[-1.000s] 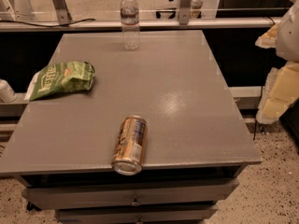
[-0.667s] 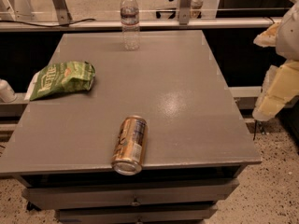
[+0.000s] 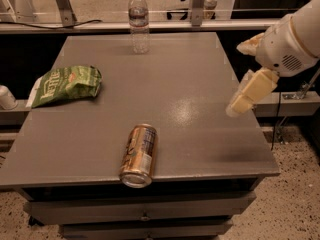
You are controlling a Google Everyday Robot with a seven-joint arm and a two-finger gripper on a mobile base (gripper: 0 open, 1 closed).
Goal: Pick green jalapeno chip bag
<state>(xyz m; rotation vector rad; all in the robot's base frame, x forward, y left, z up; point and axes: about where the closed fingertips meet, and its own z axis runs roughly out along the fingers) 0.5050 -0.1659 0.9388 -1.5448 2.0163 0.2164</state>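
Green jalapeno chip bag lies left, well apart from jaws hovering right.

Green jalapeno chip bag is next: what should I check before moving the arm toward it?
1. Target in view: ok; the green jalapeno chip bag lies on the table.
2. Nothing on or touching the bag: ok.
3. Bag fully supported: cannot tell; its white end sits at the table's left edge.
4. Close enough to grasp: not ok; the gripper hovers over the table's right edge, the opposite side.
5. Route across: likely ok; the gold can lies near the front, the water bottle stands at the back.
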